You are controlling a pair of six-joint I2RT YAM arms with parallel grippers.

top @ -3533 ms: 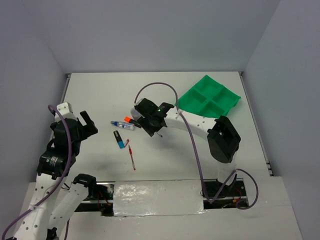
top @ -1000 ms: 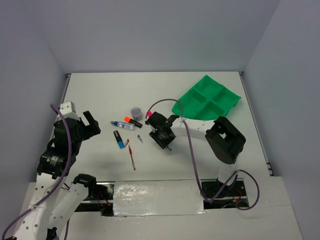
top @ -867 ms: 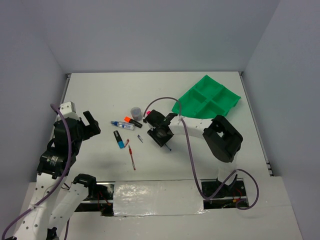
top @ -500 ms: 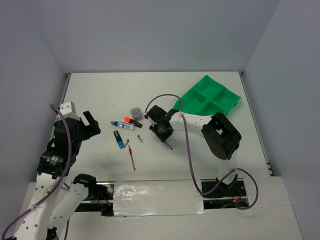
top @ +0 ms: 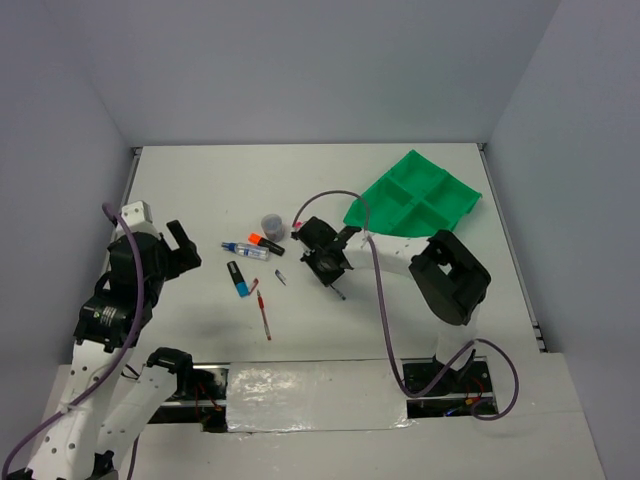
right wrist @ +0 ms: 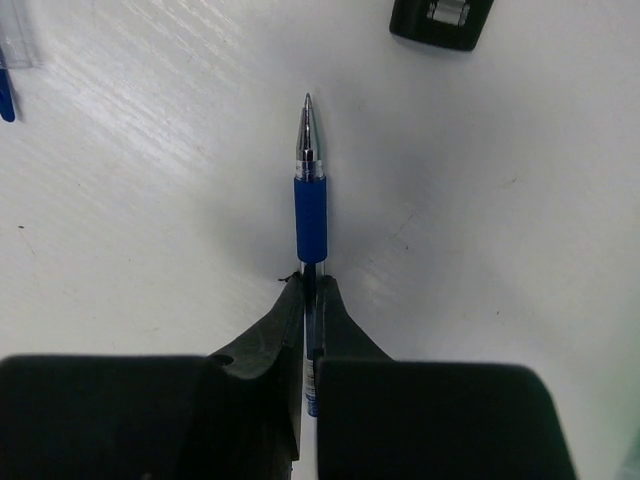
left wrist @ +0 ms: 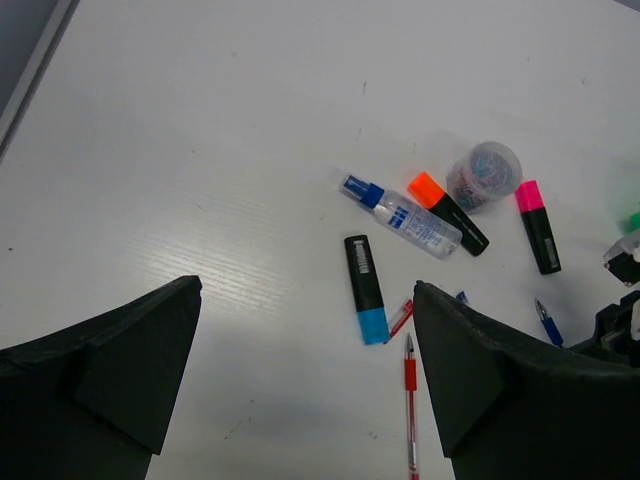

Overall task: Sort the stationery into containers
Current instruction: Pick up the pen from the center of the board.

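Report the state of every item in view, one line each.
right pincer, shut on the blue pen
blue pen, gripped near its middle, uncapped, tip pointing outward
left pincer, open, empty
green tray, all four compartments empty
orange highlighter, capped, lying flat
pink highlighter, capped, lying flat
blue highlighter, capped, lying flat
red pen, lying flat
clear-blue tube, capped, lying flat
grey round piece, standing upright

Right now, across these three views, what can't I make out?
Right wrist view: the blue pen, its middle hidden between the fingers of the right hand.
Left wrist view: the red pen, its lower end cut off by the bottom edge; the green tray, only a sliver at the right edge.
Top view: the grey round piece, its contents too small.
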